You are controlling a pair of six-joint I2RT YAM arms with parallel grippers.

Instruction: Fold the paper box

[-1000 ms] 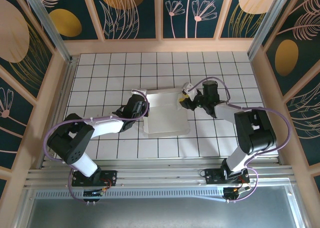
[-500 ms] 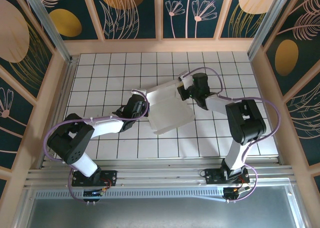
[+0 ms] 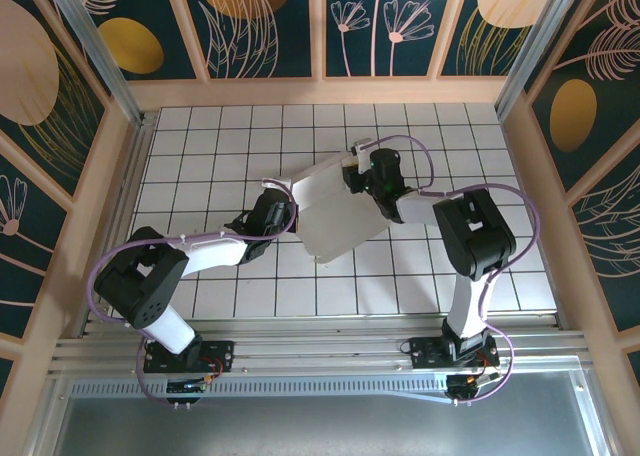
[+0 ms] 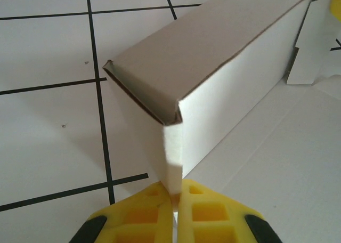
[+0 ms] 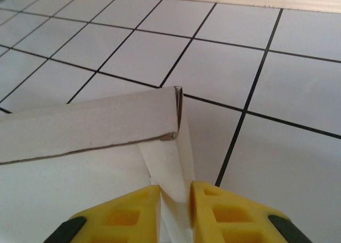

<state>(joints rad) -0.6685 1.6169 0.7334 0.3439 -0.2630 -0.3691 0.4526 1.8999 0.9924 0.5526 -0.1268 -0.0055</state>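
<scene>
One paper box [image 3: 335,211], lying skewed on the tiled table [image 3: 200,136], a little far of the middle, between two grippers. Pinched at its left edge by the left gripper [image 3: 288,204], jaws fully closed on a thin upright corner flap [image 4: 171,158], yellow pads [image 4: 144,216] pressed together on the card in the left wrist view. Not yet pinched at its far right corner by the right gripper [image 3: 360,176], jaws part open, with a narrow slanting flap [image 5: 168,168] between them in the right wrist view.

Probably mid-fold: raising the side walls and tucking the flaps. To do it well:

- Hold the left pinch firm as an anchor, to stop the light card from sliding or spinning on the smooth tiles.
- Steer the right-hand flap along its crease, not across it.
- Turn the wrist about the fold line rather than dragging the whole box.
- Go slowly near the corner, thin card there being likely to buckle or tear under a sideways pull.
- Tuck the flap inside its wall before letting go, then check for a square, upright wall.

Count:

- One box.
- Two grippers, only the left gripping it.
- One raised long wall [image 4: 234,78] beside the left pinch.
- One doubled wall [image 5: 80,128] beside the right gripper; impossible to tell whether the same wall or a second one.
- One table.
</scene>
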